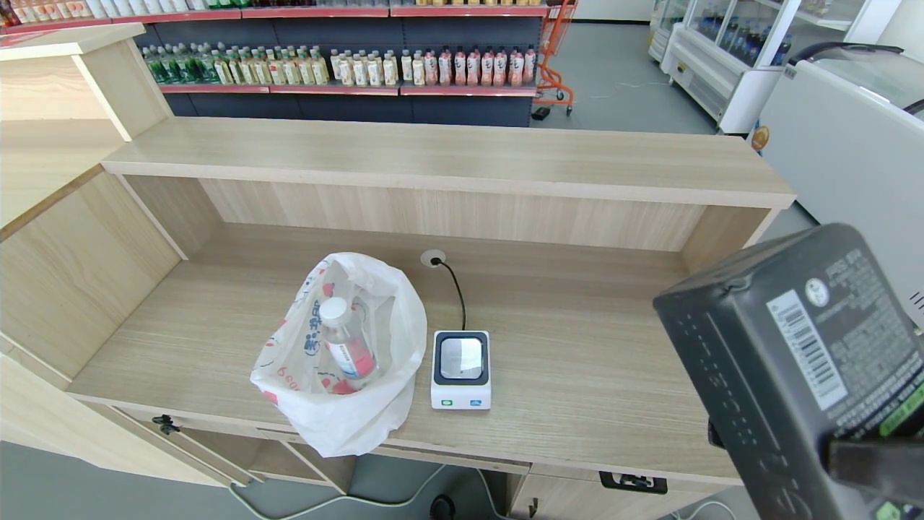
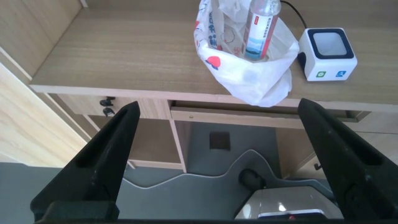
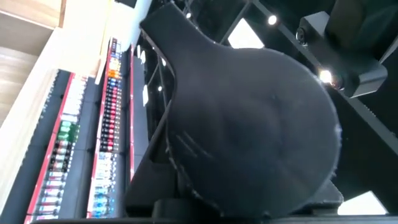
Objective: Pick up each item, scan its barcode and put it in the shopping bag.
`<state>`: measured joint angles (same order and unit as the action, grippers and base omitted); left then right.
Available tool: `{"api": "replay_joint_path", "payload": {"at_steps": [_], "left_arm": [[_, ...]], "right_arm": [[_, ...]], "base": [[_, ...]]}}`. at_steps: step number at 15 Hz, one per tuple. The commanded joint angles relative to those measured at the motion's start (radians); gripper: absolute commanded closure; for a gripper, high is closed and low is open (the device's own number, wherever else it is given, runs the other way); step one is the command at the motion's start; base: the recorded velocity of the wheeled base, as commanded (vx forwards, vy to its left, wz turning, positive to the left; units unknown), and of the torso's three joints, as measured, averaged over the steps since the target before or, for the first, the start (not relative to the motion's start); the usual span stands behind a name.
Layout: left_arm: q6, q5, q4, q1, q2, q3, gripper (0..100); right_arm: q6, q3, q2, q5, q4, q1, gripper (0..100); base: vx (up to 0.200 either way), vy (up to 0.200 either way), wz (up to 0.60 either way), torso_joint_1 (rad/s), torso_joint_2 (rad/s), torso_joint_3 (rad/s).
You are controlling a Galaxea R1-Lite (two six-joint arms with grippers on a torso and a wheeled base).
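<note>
The right gripper (image 1: pixel 877 468) held a dark pack (image 1: pixel 794 361) aloft, 3 o'clock of the scanner (image 1: pixel 461 370). The bag (image 1: pixel 346 426), bottle (image 1: pixel 345 345) inside, sat just at the scanner's 9 o'clock. The left gripper (image 2: pixel 214 165) stood wide.

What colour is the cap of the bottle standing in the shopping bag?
White; the cap shows best in the head view.
</note>
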<state>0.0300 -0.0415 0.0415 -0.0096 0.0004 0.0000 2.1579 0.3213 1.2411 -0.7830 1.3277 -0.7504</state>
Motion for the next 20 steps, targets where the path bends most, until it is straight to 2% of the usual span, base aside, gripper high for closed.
{"api": "replay_joint_path", "payload": {"at_steps": [1, 6, 14, 15, 17, 18, 19, 20], "left_arm": [[-0.001, 0.0, 0.0, 0.0, 0.0, 0.0, 0], [-0.001, 0.0, 0.0, 0.0, 0.0, 0.0, 0], [-0.001, 0.0, 0.0, 0.0, 0.0, 0.0, 0], [-0.001, 0.0, 0.0, 0.0, 0.0, 0.0, 0], [-0.001, 0.0, 0.0, 0.0, 0.0, 0.0, 0], [0.001, 0.0, 0.0, 0.0, 0.0, 0.0, 0], [-0.001, 0.0, 0.0, 0.0, 0.0, 0.0, 0], [-0.001, 0.0, 0.0, 0.0, 0.0, 0.0, 0]], "right_arm": [[0.0, -0.004, -0.002, -0.002, -0.002, -0.043, 100], [-0.007, -0.007, 0.003, -0.001, -0.008, -0.101, 100], [-0.023, -0.001, 0.012, 0.005, -0.016, -0.099, 100], [-0.062, 0.012, 0.055, 0.048, -0.013, -0.089, 100], [-0.217, -0.005, 0.147, 0.2, -0.027, -0.083, 100], [-0.377, -0.011, 0.092, 0.415, -0.082, -0.064, 100], [-0.523, -0.013, 0.047, 0.587, -0.173, -0.021, 100], [-0.688, -0.014, 0.006, 0.688, -0.265, 0.023, 100]], "base": [[0.0, 0.0, 0.0, 0.0, 0.0, 0.0], [0.0, 0.0, 0.0, 0.0, 0.0, 0.0], [0.0, 0.0, 0.0, 0.0, 0.0, 0.0], [0.0, 0.0, 0.0, 0.0, 0.0, 0.0], [0.0, 0.0, 0.0, 0.0, 0.0, 0.0], [0.0, 0.0, 0.0, 0.0, 0.0, 0.0], [0.0, 0.0, 0.0, 0.0, 0.0, 0.0], [0.0, 0.0, 0.0, 0.0, 0.0, 0.0]]}}
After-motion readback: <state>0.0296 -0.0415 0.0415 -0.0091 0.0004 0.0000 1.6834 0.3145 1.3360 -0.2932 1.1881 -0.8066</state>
